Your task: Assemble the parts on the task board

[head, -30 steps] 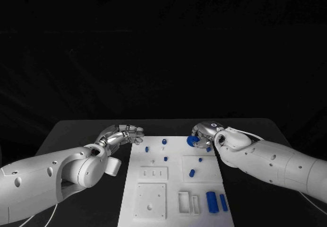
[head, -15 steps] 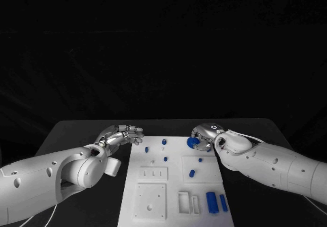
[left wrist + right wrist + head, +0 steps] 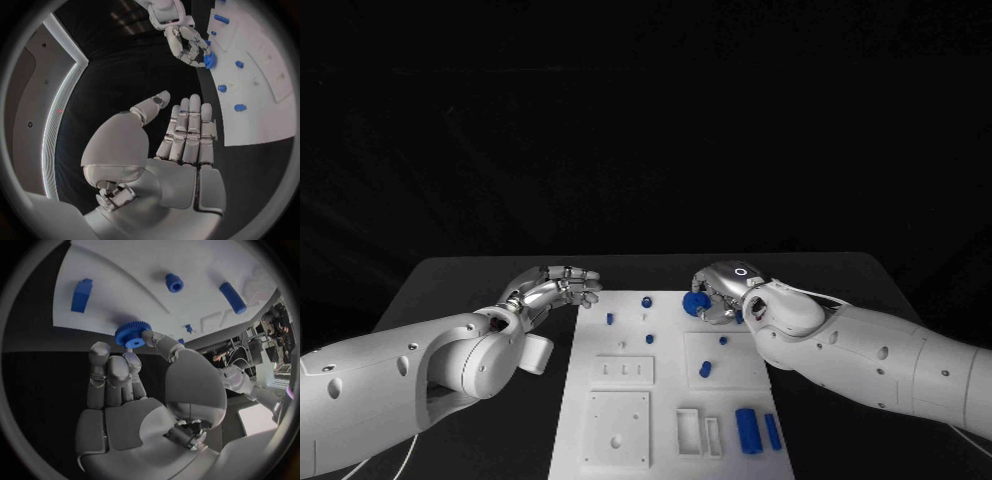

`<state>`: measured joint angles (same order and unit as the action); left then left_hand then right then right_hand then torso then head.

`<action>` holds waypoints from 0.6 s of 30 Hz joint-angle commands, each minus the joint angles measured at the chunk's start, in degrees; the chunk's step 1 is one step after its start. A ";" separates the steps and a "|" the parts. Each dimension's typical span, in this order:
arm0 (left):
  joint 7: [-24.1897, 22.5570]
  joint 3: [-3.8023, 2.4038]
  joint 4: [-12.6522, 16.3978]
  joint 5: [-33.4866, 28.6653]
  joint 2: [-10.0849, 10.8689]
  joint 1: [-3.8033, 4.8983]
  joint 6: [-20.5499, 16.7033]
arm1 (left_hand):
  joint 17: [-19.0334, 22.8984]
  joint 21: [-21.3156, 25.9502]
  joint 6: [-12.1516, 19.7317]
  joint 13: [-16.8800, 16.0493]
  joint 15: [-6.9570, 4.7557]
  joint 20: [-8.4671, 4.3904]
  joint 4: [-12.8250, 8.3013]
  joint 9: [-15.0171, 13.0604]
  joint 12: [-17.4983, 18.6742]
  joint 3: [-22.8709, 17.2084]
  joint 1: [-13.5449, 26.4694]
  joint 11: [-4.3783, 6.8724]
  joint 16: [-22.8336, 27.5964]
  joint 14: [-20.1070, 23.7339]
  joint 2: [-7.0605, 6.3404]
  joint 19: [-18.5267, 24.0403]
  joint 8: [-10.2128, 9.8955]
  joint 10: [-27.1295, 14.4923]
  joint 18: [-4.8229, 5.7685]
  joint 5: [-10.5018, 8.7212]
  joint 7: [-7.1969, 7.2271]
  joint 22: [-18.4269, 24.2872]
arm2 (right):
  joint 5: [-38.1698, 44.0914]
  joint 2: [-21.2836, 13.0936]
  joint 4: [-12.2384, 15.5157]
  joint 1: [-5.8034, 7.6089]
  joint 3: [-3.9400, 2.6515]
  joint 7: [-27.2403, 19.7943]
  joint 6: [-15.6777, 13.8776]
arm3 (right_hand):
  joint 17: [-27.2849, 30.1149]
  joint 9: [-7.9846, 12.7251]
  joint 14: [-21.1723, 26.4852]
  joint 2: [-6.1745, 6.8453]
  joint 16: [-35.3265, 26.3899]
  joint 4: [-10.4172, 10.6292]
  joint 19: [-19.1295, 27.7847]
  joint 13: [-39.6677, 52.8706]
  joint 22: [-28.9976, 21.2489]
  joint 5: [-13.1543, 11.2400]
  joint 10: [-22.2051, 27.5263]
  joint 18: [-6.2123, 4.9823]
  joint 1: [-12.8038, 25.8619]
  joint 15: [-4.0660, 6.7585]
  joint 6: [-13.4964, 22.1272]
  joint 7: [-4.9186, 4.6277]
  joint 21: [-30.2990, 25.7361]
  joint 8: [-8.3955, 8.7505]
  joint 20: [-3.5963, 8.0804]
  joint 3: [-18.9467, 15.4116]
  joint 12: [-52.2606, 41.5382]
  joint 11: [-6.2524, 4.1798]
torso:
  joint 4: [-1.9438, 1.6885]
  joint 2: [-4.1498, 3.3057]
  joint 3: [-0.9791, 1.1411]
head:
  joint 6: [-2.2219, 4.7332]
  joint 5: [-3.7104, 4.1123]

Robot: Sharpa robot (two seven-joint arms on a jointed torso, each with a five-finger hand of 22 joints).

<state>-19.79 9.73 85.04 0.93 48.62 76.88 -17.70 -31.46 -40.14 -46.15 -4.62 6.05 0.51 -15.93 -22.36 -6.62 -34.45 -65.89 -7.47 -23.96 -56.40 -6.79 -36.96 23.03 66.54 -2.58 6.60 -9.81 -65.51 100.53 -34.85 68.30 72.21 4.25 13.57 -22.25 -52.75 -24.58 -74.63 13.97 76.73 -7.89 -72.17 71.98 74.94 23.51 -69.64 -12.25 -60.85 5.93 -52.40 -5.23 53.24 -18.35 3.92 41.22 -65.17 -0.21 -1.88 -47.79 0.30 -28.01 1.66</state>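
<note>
Over the far end of the white board (image 3: 672, 400) my right hand (image 3: 721, 296) pinches a small blue gear (image 3: 132, 333) at its toothed rim between thumb and fingertips, just above the board's far right corner. I judge it light, stiff plastic, the teeth giving grip; holding the rim leaves its hub free for seating. Beside the board's far left corner, my left hand (image 3: 557, 290) hovers released, fingers loosely curled, holding nothing.

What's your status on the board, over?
Right robot hand pinching blue gear, over far end of task board. Left robot hand open, off board's left edge. Nothing blocking the board.
</note>
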 commanded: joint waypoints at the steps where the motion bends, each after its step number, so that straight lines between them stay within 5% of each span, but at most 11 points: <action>1: -0.62 -0.05 0.08 -0.07 -0.13 0.07 -0.05 | -0.07 -0.22 0.02 0.02 0.00 -0.11 -0.24 -0.09 0.20 -0.02 0.25 -0.21 0.34 0.17 0.00 0.36 -0.20 0.07 -1.01 -0.14 -0.26 0.10 | 4.57 0.32 1.59 -0.02 0.00 2.22 -1.63 | -0.12 -0.27 0.10 0.59 -0.36 0.19 0.01 0.01 0.90 -0.60 -0.49 -2.75 0.01 0.49 -3.09 -1.02 0.30 -0.33 0.49 0.45 -0.20 0.01 | -0.02 0.01 -0.05 | 0.13 -0.05; 8: -0.64 -0.05 0.18 -0.08 -0.19 0.07 -0.19 | -0.09 -0.24 0.01 0.01 0.00 -0.11 -0.24 -0.10 0.21 -0.02 0.25 -0.21 0.34 0.17 0.00 0.37 -0.21 0.08 -1.01 -0.14 -0.26 0.11 | 7.94 1.62 3.85 -0.04 0.01 3.44 -2.89 | -0.44 -0.28 0.04 1.43 -0.51 1.07 -0.05 0.04 0.87 -2.44 -0.71 -2.75 -0.25 0.52 -3.20 -0.99 0.38 -0.29 0.57 1.42 -0.31 -0.02 | -0.13 -0.09 -0.07 | 0.29 -0.21; 18: -0.66 -0.05 0.33 -0.10 -0.45 0.07 -0.26 | -0.10 -0.25 0.00 0.01 0.00 -0.11 -0.24 -0.12 0.21 -0.02 0.26 -0.21 0.35 0.17 0.00 0.37 -0.21 0.09 -1.01 -0.13 -0.25 0.12 | 9.12 6.13 3.24 -0.19 0.28 3.78 -3.43 | -0.58 -0.28 0.02 1.77 -0.60 1.46 -0.07 -0.02 0.85 -3.14 -0.73 -2.75 -0.45 0.53 -3.24 -0.97 0.40 -0.26 0.60 1.91 -0.25 -0.04 | -0.29 -0.19 -0.15 | 0.52 -0.15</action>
<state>-19.83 9.73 85.18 0.92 48.35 76.88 -17.86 -31.51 -40.14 -46.15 -4.62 6.05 0.51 -15.93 -22.41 -6.60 -34.45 -65.89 -7.47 -23.96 -56.39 -6.79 -36.96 23.03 66.54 -2.57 6.60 -9.81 -65.46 107.49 -28.96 71.76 72.09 4.51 16.56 -24.91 -53.25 -24.63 -74.43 15.19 76.49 -6.39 -72.28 71.97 74.93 20.63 -70.05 -12.26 -61.34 6.13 -52.92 -4.74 53.45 -18.24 3.97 42.72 -65.17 -0.21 -2.10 -47.92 0.19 -27.53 1.41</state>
